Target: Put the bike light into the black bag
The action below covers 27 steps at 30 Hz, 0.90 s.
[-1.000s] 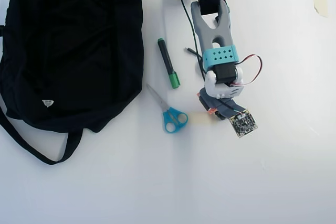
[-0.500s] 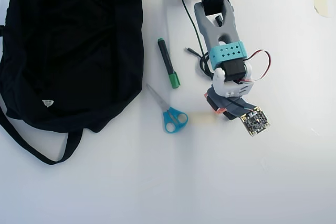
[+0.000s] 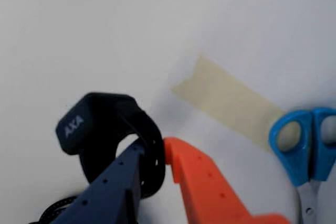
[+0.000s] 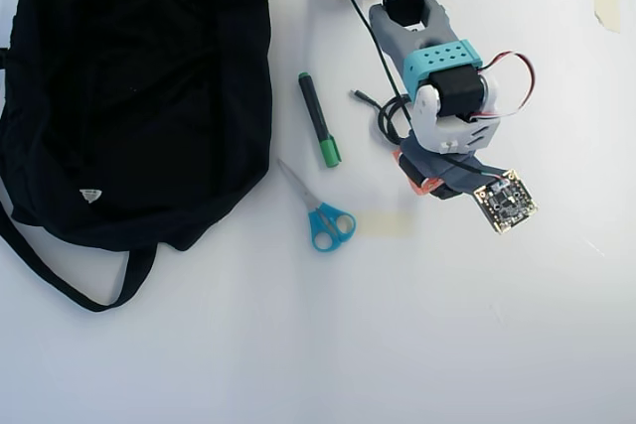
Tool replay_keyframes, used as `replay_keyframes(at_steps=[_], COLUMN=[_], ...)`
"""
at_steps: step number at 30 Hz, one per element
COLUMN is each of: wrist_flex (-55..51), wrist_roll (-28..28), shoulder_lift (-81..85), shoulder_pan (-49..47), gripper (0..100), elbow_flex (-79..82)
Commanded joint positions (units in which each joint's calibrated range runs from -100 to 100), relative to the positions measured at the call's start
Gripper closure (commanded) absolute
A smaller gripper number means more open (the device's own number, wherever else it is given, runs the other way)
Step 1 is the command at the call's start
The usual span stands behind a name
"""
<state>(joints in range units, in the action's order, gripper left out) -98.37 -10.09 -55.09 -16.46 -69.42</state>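
Observation:
In the wrist view the bike light, a small black block marked AXA with a round loop strap, sits between my fingers. My gripper is shut on the strap, with the dark blue finger inside the loop and the orange finger outside. In the overhead view the gripper points down near the table's middle right, and the arm hides the light. The black bag lies flat at the far left, well away from the gripper.
Blue-handled scissors and a green-capped marker lie between the gripper and the bag. A coiled black cable lies by the arm. A strip of tape is stuck on the white table.

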Motion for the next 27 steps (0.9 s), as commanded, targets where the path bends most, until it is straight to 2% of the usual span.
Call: replay_keyframes(at_steps=[1, 3, 10, 27], wrist_flex=[-1.2, -1.2, -1.3, -1.2], wrist_roll=[0.1, 0.3, 7.0, 8.3], shoulder_lift=[2.3, 4.0, 11.1, 48.0], shoulder_pan=[-1.1, -1.1, -1.0, 1.3], gripper=[98, 98, 98, 98], elbow_flex=[-4.2, -4.0, -0.8, 48.9])
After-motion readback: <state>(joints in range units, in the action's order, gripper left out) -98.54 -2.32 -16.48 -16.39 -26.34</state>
